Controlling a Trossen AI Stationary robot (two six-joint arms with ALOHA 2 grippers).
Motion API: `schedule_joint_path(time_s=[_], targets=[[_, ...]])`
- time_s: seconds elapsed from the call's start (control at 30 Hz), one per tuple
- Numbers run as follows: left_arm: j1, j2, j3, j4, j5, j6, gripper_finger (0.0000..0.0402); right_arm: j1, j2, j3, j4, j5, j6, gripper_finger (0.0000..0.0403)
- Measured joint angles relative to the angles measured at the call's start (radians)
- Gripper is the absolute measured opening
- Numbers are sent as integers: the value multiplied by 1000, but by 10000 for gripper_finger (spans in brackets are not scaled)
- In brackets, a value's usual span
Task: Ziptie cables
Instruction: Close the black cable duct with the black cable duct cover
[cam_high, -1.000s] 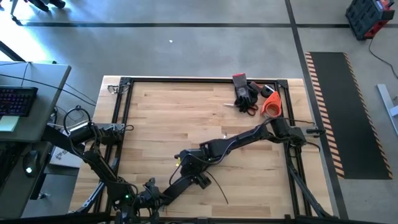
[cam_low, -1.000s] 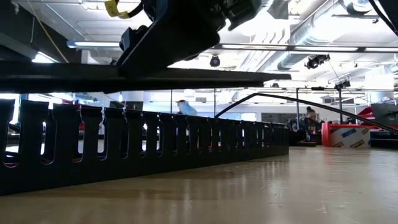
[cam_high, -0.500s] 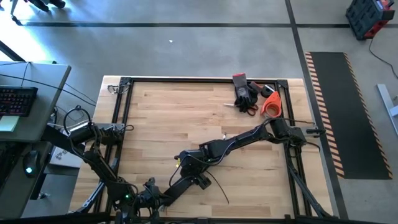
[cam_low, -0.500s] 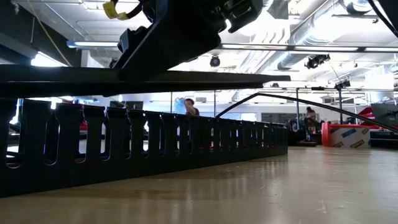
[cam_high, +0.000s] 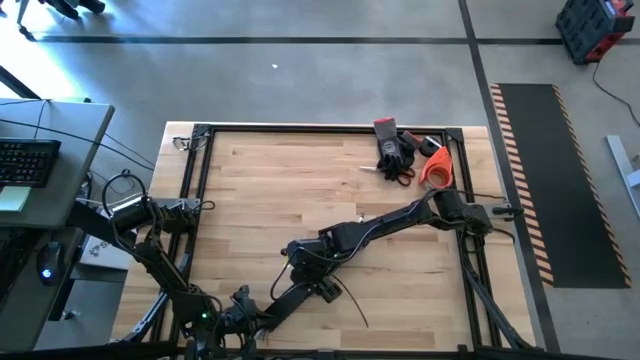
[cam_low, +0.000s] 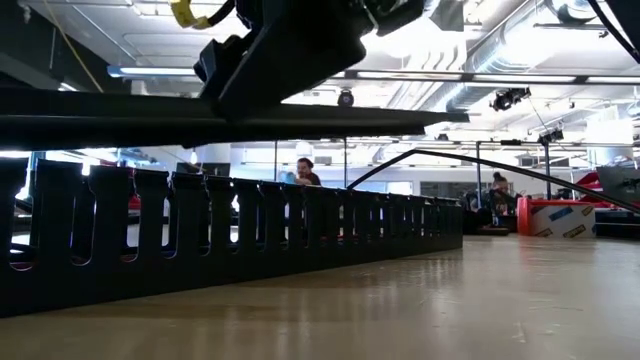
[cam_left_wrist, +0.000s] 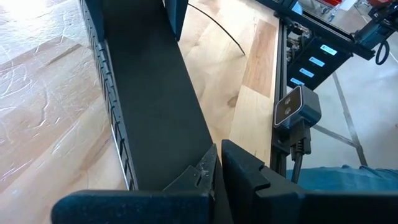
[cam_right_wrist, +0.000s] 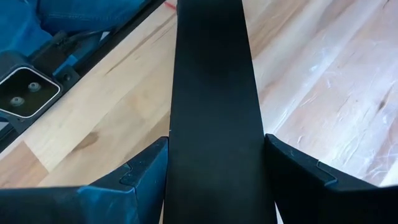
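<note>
— Where are the cables (cam_high: 352, 300)?
— One thin dark strand lies loose on the table (cam_high: 250, 190), just beside both grippers. Others run along the arms and by the desk.
— Anything changed?
— Hardly. The right gripper (cam_right_wrist: 214, 146) has edged slightly leftward, clamped across the black bar (cam_right_wrist: 214, 74). The left gripper (cam_left_wrist: 219, 155) is pinched together, empty, beside the bar.
— Around them?
— A tool heap (cam_high: 405, 155) lies at the far corner, well apart. The bar blocks most of the low view.

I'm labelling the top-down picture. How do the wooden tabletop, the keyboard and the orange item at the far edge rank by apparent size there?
1. Wooden tabletop, by far the largest.
2. Keyboard, partly cut off at the picture's edge.
3. Orange item, smallest, though not much smaller than the visible keyboard part.
</note>
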Motion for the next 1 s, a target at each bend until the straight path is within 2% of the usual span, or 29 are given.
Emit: schedule_joint_path(time_s=[0.27,0.5,0.63,1.0], targets=[[8,0,0,-7,4,0,0,0,0,-1,-2,-1,4,212],[24,43,1,11,63,-53,0,0,0,-1,-7,0,-4,212],[22,58,2,38,62,-63,0,0,1,-2,-8,-3,-7,212],[10,-8,0,30,82,-10,0,0,2,53,-21,0,17,212]])
